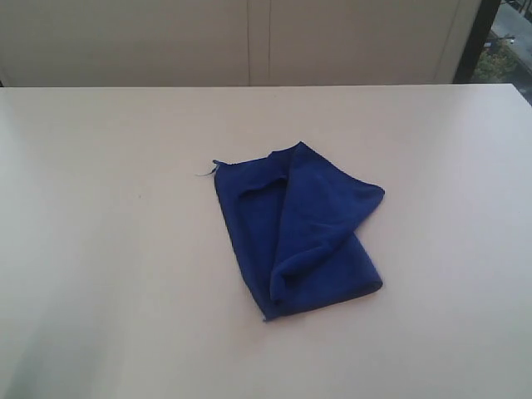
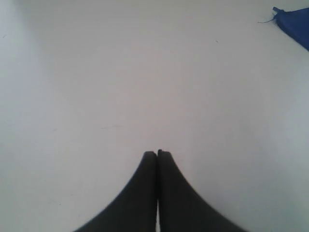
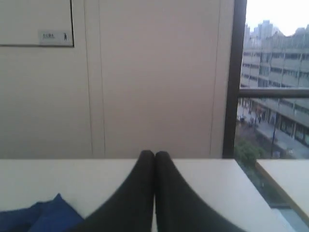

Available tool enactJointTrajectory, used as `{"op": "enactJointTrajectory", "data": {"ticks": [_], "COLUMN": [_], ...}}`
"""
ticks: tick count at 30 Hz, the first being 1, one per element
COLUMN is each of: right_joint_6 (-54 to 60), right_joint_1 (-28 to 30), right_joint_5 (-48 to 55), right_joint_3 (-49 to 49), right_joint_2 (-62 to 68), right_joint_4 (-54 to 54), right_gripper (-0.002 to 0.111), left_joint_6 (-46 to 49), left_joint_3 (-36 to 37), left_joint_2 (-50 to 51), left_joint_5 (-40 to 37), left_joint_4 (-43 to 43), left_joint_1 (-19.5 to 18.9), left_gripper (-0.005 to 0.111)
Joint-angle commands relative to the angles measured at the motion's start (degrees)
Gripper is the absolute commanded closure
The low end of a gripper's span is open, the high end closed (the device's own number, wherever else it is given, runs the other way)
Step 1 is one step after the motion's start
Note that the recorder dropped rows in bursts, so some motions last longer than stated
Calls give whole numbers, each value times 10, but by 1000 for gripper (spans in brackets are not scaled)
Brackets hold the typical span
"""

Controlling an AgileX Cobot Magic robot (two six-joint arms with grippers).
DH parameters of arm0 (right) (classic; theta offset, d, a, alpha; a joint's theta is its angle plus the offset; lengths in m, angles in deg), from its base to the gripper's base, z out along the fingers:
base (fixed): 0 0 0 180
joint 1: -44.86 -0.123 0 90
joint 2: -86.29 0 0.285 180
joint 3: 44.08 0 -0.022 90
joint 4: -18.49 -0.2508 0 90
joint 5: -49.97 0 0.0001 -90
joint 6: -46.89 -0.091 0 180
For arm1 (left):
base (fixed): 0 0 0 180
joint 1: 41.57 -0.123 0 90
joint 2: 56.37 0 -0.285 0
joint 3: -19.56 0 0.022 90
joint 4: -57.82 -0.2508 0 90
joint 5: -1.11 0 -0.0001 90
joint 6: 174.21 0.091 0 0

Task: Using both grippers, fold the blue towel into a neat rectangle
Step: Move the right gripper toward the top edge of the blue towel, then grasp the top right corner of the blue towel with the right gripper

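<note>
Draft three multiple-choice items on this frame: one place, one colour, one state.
1. Where on the table does the towel lie?
A near the middle
B at the left edge
C hanging off the front

2. What colour is the towel?
A green
B deep blue
C red

3. The left hand is:
A wide open
B shut on the towel
C shut, holding nothing

Key:
1 A: the exterior view shows it roughly central.
2 B: it is blue in every view.
3 C: its jaws meet over bare table, with the towel's corner well apart.
</note>
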Motion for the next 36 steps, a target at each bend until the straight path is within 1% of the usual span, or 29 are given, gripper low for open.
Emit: {"op": "enactJointTrajectory", "data": {"ticks": [1,7,9,12,14,18,21,25,30,36], "right_joint_6": [8,8,8,8,8,8,8,10,64,72], "right_joint_1": [5,5,5,5,5,5,5,-1,-40,-116], "right_joint_5": [122,273,294,285,257,206,201,187,167,165], "right_joint_3": [92,232,260,277,278,277,277,277,298,388], "right_joint_2": [90,263,310,385,430,505,558,629,715,828], "right_joint_4": [-1,-1,-8,-45,-72,-93,-118,-188,-283,-339], "right_gripper": [108,108,108,108,108,108,108,108,108,108], "left_joint_6": [0,0,0,0,0,0,0,0,0,0], "left_joint_3": [3,3,3,3,3,3,3,3,3,3], "left_joint_2": [-3,-3,-3,-3,-3,-3,-3,-3,-3,-3], "left_joint_5": [0,0,0,0,0,0,0,0,0,0], "left_joint_4": [2,2,2,2,2,2,2,2,2,2], "left_joint_1": [-2,-2,-2,-2,-2,-2,-2,-2,-2,-2], "left_gripper": [107,107,107,107,107,107,107,107,107,107]}}
